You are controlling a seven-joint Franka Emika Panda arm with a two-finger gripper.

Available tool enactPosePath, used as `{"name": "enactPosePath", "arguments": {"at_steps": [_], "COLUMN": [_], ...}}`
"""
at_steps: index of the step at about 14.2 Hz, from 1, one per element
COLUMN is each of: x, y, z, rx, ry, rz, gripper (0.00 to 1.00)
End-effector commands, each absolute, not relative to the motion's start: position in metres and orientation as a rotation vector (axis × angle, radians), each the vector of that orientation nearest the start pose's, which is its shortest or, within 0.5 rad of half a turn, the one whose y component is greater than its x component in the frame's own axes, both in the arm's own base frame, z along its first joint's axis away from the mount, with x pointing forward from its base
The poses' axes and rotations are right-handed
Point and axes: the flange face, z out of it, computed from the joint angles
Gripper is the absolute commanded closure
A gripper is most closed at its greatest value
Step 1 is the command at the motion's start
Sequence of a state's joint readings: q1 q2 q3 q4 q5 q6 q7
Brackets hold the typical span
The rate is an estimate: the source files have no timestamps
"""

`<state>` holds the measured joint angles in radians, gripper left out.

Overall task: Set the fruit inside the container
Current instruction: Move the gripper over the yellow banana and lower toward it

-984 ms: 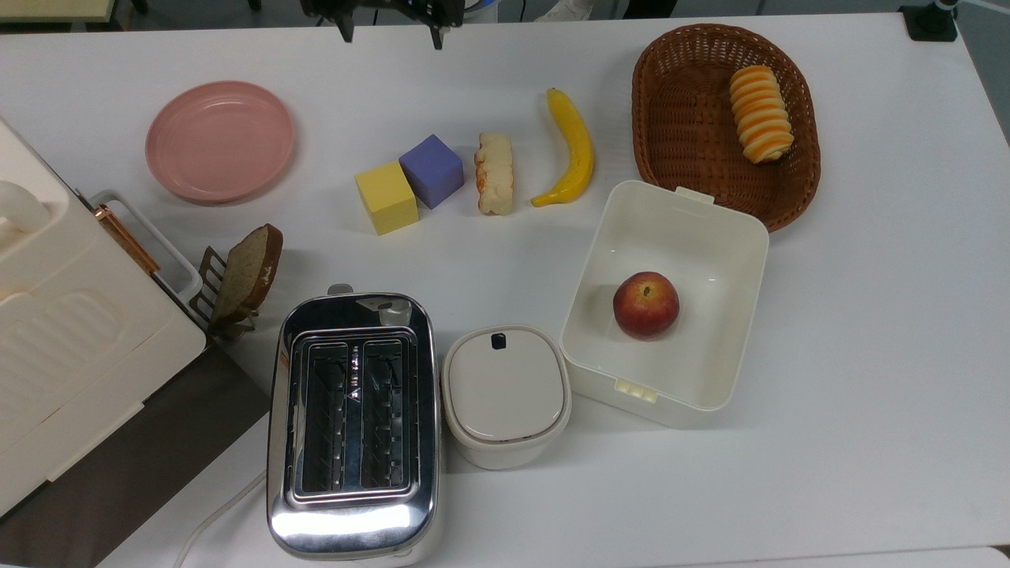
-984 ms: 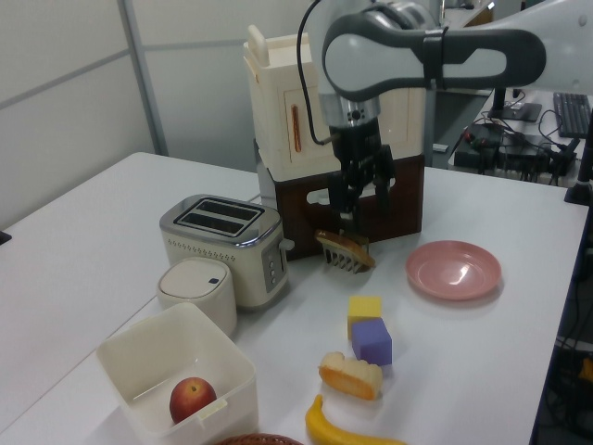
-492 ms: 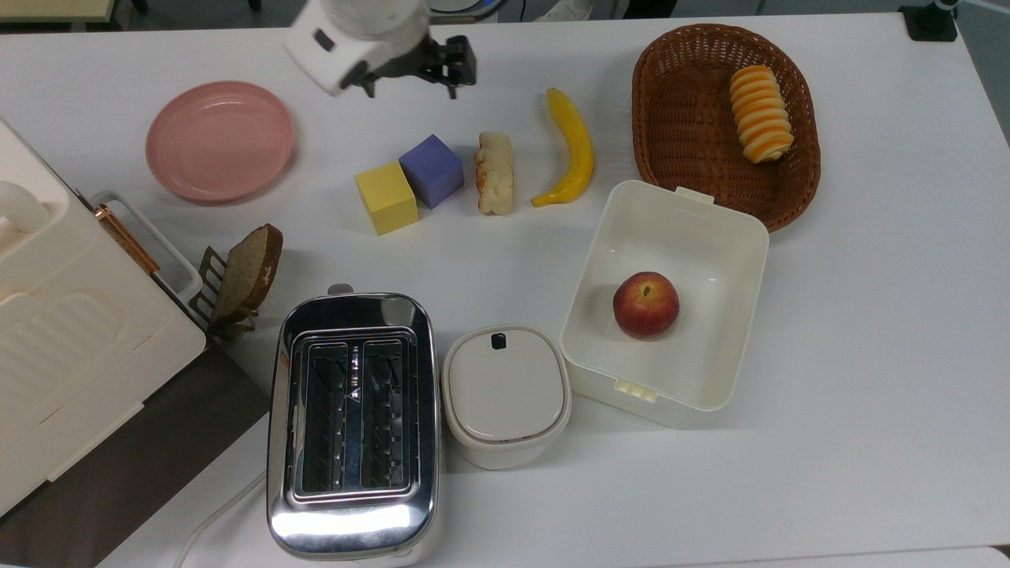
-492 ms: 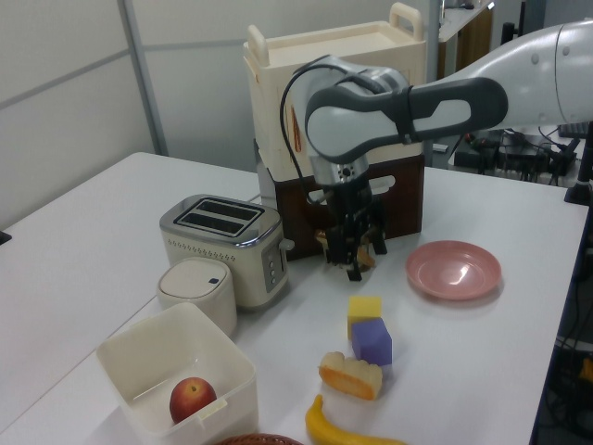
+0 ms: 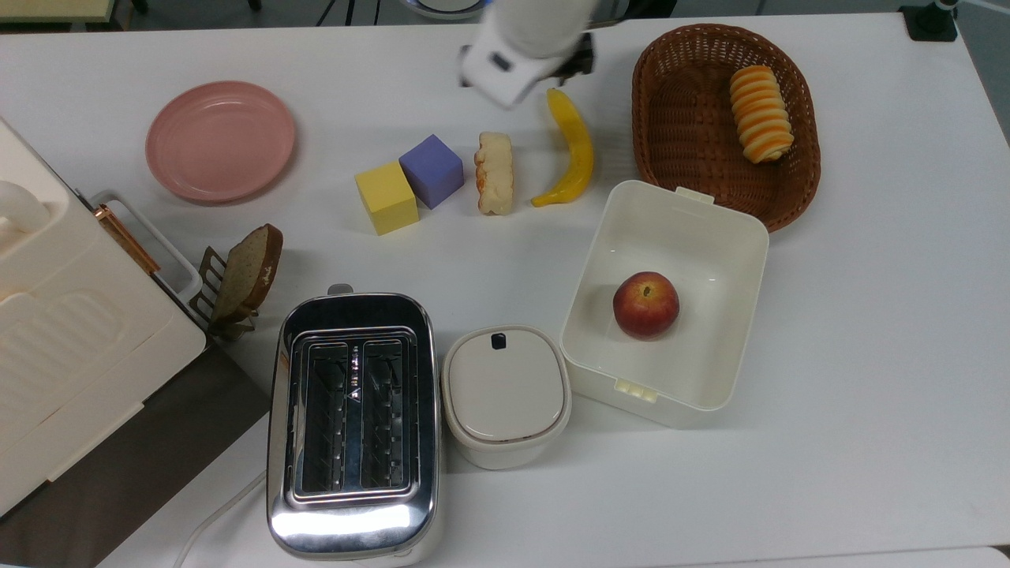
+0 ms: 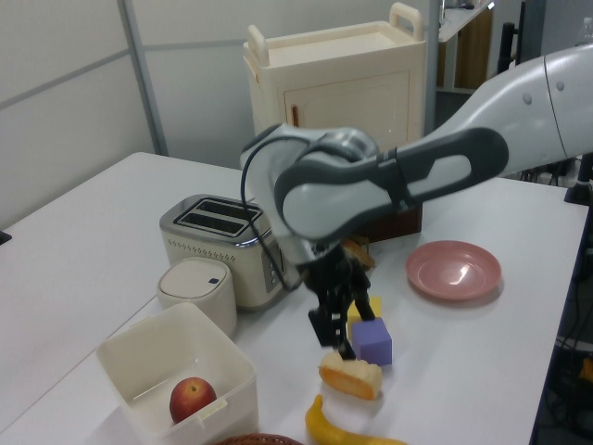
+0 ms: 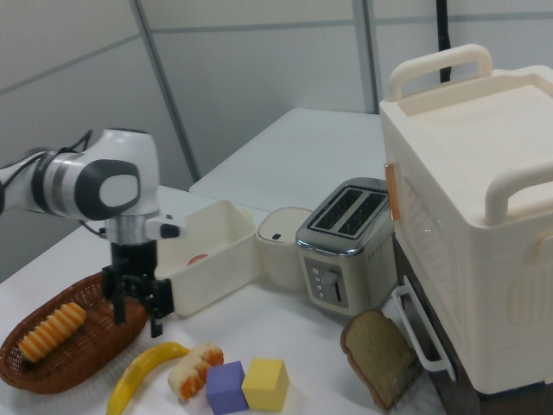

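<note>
The fruit, a long yellow banana [image 5: 574, 150] [image 7: 143, 373] [image 6: 347, 428], lies on the white table between a bread piece and the wicker basket. The container [image 5: 742, 260] [image 6: 232, 403] [image 7: 216, 255], a cream-white open box, stands close to the banana's near tip and holds a red apple [image 5: 645, 304]. My gripper [image 7: 136, 313] [image 6: 334, 334] hangs open and pointing down, well above the table at the banana's far tip, with nothing between its fingers. In the top view the arm's white wrist [image 5: 525, 43] is beside that tip.
A brown wicker basket [image 5: 686, 118] holds a striped roll [image 5: 759, 113]. A bread piece [image 5: 495, 172], a purple cube [image 5: 431, 170] and a yellow cube [image 5: 386, 197] lie beside the banana. A pink plate [image 5: 220, 140], toaster [image 5: 353, 422], lidded pot [image 5: 505, 394] and cream cabinet [image 5: 55, 347] stand around.
The arm has swung from above the plate side toward the top view's right and come down, so the gripper now hangs at the banana's far tip. Nothing on the table moved.
</note>
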<state>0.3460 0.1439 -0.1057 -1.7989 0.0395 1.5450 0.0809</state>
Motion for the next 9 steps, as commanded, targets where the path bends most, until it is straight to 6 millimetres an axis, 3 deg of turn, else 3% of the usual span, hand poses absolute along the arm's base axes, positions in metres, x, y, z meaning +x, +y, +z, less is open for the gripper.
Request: {"name": "enactPosePath", "arguments": {"at_steps": [1, 5, 6, 9], "x": [0.519, 0.528, 0.534, 0.535], "y": [0.171, 0.219, 0.227, 0.232], "z": [0.424, 0.348, 0.331, 0.309], "rx": [-3.136, -3.198, -3.214, -3.215], "ry": [-0.267, -0.208, -0.156, -0.093], "rz": [0.650, 0.620, 0.545, 0.362], "gripper": [0.00, 0.00, 0.02, 0.00]}}
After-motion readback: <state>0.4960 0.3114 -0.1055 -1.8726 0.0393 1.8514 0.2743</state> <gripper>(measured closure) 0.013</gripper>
